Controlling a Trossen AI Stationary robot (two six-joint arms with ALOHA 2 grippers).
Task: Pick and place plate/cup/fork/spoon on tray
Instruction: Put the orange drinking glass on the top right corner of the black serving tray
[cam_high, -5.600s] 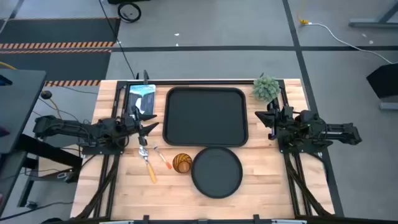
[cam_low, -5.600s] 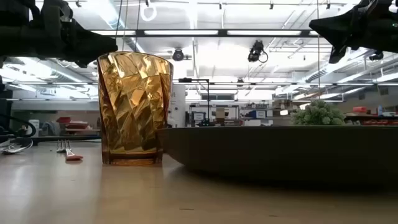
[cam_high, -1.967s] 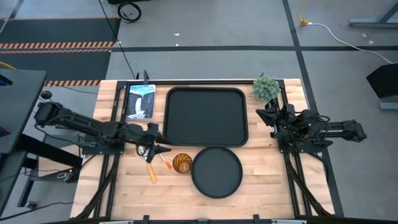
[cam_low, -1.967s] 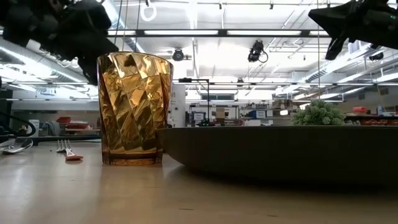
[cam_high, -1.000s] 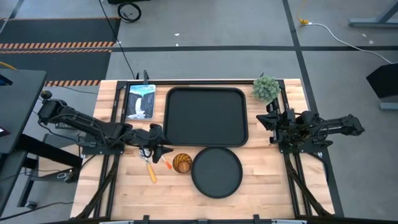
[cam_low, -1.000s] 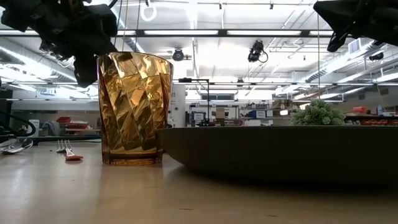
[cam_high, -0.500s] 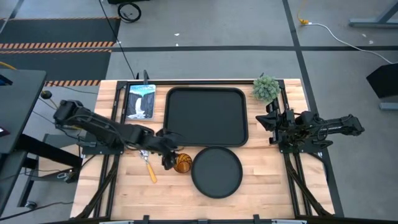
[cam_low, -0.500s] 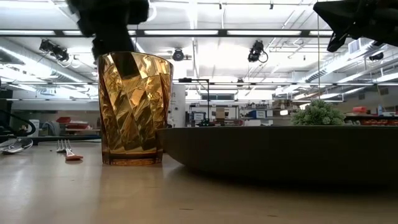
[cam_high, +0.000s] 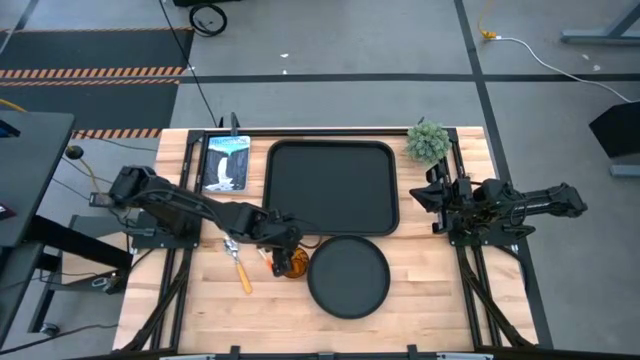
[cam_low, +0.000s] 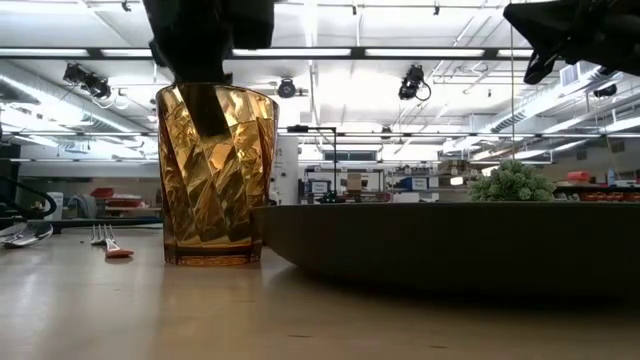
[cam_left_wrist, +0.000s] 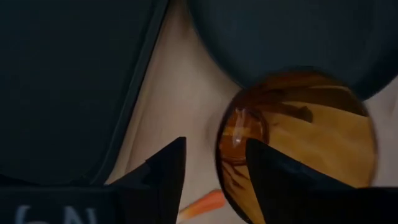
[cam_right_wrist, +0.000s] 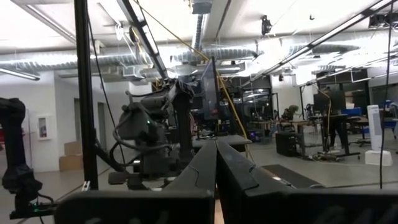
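The amber cup (cam_high: 293, 262) stands upright on the table between the fork and the round black plate (cam_high: 348, 276), close to the plate's rim. My left gripper (cam_left_wrist: 216, 168) is open and points down over the cup's rim. One finger (cam_low: 205, 110) is inside the cup and the other (cam_left_wrist: 165, 171) is outside its wall, on the side toward the tray. I see no touch. The black tray (cam_high: 331, 186) lies beyond them. The fork (cam_low: 108, 243) and the spoon (cam_high: 240, 270) lie on the table to the cup's left. My right gripper (cam_right_wrist: 216, 155) is shut and empty, held high at the table's right.
A small green potted plant (cam_high: 428, 141) stands at the tray's far right corner. A picture card (cam_high: 227, 163) lies left of the tray. The fork's orange handle (cam_left_wrist: 202, 202) lies just beside the cup.
My left gripper has moved toward the table's right and near edge, from over the fork and spoon to the cup. It has come down until one finger is inside the cup. The cup has stayed where it was.
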